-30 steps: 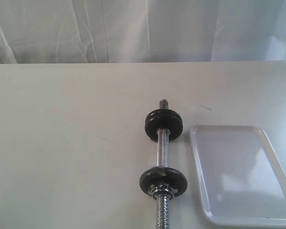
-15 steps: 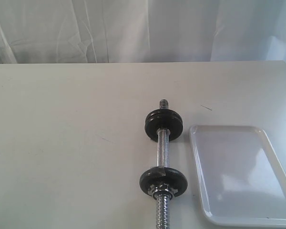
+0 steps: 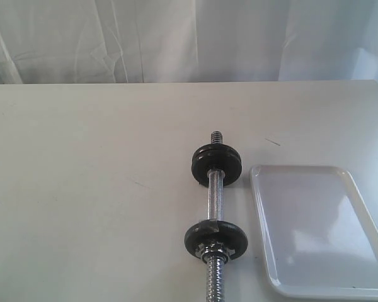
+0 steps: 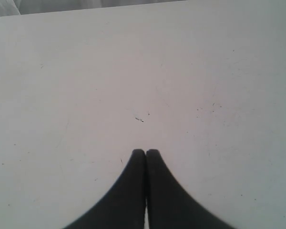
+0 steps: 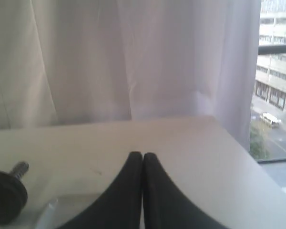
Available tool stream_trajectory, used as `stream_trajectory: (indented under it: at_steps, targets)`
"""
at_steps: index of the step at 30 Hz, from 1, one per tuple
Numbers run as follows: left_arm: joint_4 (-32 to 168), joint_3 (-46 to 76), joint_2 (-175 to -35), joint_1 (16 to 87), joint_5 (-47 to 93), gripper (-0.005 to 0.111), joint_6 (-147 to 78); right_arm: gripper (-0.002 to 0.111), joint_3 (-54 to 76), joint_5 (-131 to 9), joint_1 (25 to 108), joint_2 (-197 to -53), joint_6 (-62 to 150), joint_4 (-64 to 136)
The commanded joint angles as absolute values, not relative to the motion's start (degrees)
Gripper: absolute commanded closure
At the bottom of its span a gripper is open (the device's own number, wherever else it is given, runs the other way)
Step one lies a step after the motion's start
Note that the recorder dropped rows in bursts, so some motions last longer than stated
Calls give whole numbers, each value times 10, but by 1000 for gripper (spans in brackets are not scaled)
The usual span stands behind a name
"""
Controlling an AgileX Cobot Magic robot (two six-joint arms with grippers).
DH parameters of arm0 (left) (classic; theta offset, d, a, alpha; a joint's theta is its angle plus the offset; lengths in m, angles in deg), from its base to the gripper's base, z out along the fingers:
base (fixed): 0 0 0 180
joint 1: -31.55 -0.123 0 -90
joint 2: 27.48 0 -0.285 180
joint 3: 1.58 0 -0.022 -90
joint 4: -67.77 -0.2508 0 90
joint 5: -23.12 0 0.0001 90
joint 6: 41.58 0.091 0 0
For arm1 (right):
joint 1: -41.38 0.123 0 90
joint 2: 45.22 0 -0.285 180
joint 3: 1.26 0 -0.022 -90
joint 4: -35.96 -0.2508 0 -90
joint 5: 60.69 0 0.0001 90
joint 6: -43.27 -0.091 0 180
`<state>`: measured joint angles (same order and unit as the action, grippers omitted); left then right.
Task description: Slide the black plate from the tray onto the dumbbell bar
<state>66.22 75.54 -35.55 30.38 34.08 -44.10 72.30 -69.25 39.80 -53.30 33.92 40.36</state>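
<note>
The chrome dumbbell bar (image 3: 215, 200) lies on the white table, pointing away from the camera. A black plate (image 3: 201, 165) sits on it near the far threaded end. Another black plate (image 3: 195, 238) sits on it nearer the front, with a metal collar (image 3: 215, 253) against it. To the right of the bar, the white tray (image 3: 315, 226) has nothing in it. Neither arm shows in the exterior view. My left gripper (image 4: 146, 151) is shut over bare table. My right gripper (image 5: 142, 154) is shut and empty; the far plate (image 5: 7, 195) shows in its view.
A white curtain (image 3: 176, 38) hangs behind the table's far edge. The right wrist view shows the table's corner and a window (image 5: 276, 71) onto buildings beyond it. The tray reaches close to the table's front right.
</note>
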Motion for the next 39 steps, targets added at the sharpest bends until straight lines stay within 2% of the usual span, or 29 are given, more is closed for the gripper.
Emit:
stream_trajectory:
  at_steps: [1, 3, 15, 23, 29, 39]
  targets:
    - [662, 756, -353, 303, 339, 107, -442, 108, 760, -735, 396, -530, 341, 411]
    - [662, 756, -353, 303, 339, 107, -442, 108, 760, -813, 396, -530, 342, 415]
    - [662, 756, -353, 303, 339, 107, -442, 108, 760, -810, 399, -530, 342, 421]
    - [662, 756, -353, 303, 339, 107, -442, 108, 760, -808, 456, -530, 346, 418]
    - [662, 756, -353, 303, 339, 107, -442, 108, 760, -808, 456, -530, 437, 418]
    - [662, 756, -353, 303, 339, 107, -442, 108, 760, -802, 456, -530, 433, 377]
